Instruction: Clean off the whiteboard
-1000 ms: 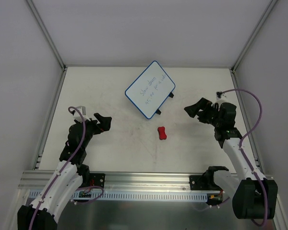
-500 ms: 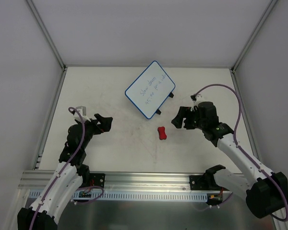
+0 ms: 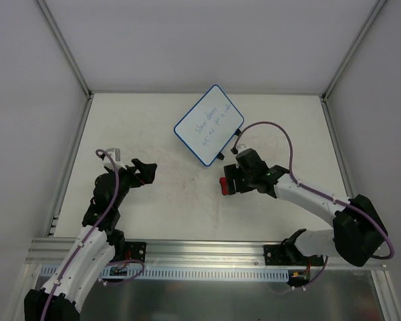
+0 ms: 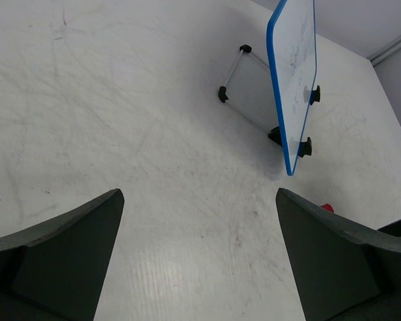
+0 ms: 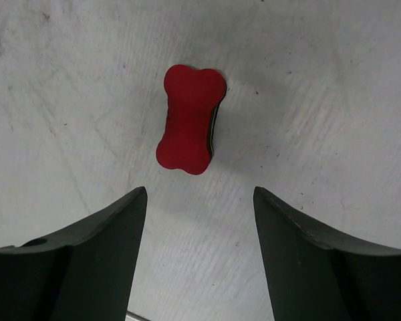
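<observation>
Whiteboard (image 3: pixel 209 125) writing intact; red eraser (image 5: pixel 189 119) lies ungrasped on worktop (image 3: pixel 154 214); right pincer (image 5: pixel 199 194) closing near it, left pincer (image 4: pixel 199 195) released

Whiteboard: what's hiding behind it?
A thin wire stand with black tips props the whiteboard up, seen from the left wrist view. From above, the board covers it.

We find a white table (image 3: pixel 134 127) whose matt surface is marked by faint grey scuffs and scratches. Two items rest on it. The whiteboard (image 3: pixel 209 124) stands toward the far middle, turned at an angle to the table edges. It is propped on black feet and a thin wire stand, with handwriting on its face. A red bone-shaped eraser (image 5: pixel 189 119) lies flat closer to the front edge, near the board's lower corner but apart from it.
</observation>
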Available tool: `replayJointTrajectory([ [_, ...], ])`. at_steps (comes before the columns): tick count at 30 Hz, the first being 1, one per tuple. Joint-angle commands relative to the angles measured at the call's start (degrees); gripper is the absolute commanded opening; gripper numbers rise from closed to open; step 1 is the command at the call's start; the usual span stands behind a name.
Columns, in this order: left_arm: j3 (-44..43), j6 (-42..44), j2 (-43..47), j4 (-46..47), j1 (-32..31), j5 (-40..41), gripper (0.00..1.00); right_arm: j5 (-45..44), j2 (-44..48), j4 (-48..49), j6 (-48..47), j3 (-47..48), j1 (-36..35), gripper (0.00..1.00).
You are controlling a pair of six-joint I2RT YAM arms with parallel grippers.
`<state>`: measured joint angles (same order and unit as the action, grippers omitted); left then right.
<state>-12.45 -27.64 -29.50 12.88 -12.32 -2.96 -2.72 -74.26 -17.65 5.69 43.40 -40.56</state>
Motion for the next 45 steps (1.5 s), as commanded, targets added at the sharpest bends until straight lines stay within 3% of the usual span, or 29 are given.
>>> replayJointTrajectory([
  [1,-1.26,0.83,0.05,1.97,-0.08,-1.17,0.99,-4.65,-2.72,0.16,0.9,4.41,-2.59,0.68],
  [14,-1.26,0.83,-0.74,2.06,-0.16,-1.43,0.99,-8.7,-14.42,0.16,2.74,10.13,-5.32,0.63],
  [45,-1.18,0.92,-1.18,2.32,-0.16,-1.61,0.99,-11.69,-21.63,0.16,4.68,13.73,-5.41,0.38],
])
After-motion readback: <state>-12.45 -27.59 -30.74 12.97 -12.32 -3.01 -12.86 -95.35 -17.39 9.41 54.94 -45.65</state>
